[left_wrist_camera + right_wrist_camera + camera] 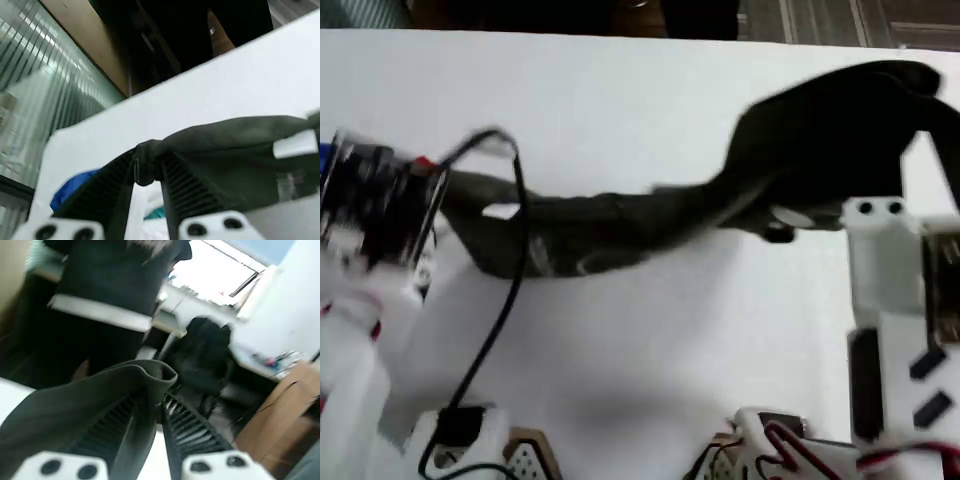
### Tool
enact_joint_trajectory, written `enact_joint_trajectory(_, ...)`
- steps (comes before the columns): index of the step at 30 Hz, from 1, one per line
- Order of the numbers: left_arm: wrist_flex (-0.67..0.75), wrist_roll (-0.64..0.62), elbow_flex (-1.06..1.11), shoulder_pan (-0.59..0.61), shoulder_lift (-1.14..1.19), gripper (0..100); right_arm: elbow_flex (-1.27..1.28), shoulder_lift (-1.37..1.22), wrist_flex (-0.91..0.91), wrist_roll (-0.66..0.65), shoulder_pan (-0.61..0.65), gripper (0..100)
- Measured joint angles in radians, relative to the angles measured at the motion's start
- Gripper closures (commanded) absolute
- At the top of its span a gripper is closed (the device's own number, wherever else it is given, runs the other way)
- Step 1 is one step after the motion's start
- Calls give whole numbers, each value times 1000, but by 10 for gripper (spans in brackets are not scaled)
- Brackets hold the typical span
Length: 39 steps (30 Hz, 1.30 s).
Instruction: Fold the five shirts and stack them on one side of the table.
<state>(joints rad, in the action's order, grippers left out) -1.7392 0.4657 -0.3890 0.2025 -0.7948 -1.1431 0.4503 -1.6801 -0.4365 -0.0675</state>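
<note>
- Left gripper clamps one end of the dark olive cloth shirt, which spans mid-frame in the high view.
- Right gripper pinches the other end.
- Risk: an uneven pull may slip the cloth free and bunch it.

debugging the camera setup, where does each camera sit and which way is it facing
high view: fixed above the table, looking down; left arm and right arm hold the dark shirt stretched between them.
left wrist view: on the left arm's wrist, looking along the left gripper, shut on the shirt's edge, out across the table.
right wrist view: on the right arm's wrist, looking along the right gripper, shut on the shirt, toward the room.
shared: all three show the dark shirt.
</note>
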Motion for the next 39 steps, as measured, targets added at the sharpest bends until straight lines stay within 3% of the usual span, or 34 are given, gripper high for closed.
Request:
enact_joint_trajectory(7, 31, 0, 0, 0, -20, 975, 0, 6, 107, 0, -89, 981)
enact_joint_trajectory(21, -21, 0, -75, 0, -95, 975, 0, 166, 57, 0, -91, 981)
enact_joint_trajectory(39, 25, -9, -101, 2, -258, 975, 12, 333, 175, 6, -100, 981)
